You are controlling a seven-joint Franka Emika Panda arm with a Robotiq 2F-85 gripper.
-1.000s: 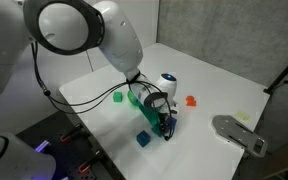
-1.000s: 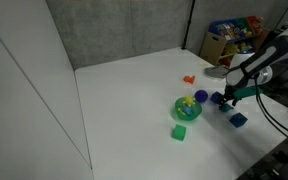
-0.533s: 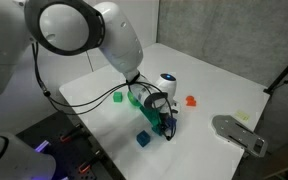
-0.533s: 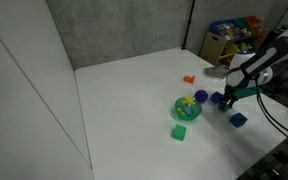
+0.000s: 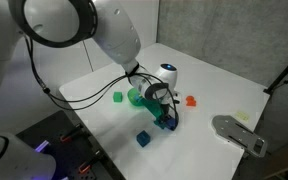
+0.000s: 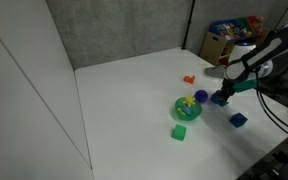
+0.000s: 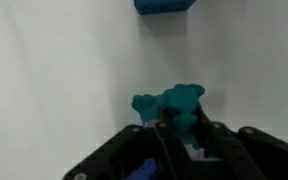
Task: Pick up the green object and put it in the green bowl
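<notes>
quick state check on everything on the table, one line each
hand: shut on the green object
green object: gripped in the hand, not in the bowl
green bowl: upright, small items inside
light-green cube: loose on the table, beside the bowl
blue cube: loose, untouched
orange piece: loose, apart from the rest

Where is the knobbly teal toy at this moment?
In the wrist view the knobbly teal toy sits between the fingers, beside the blue cube in both exterior views.
</notes>
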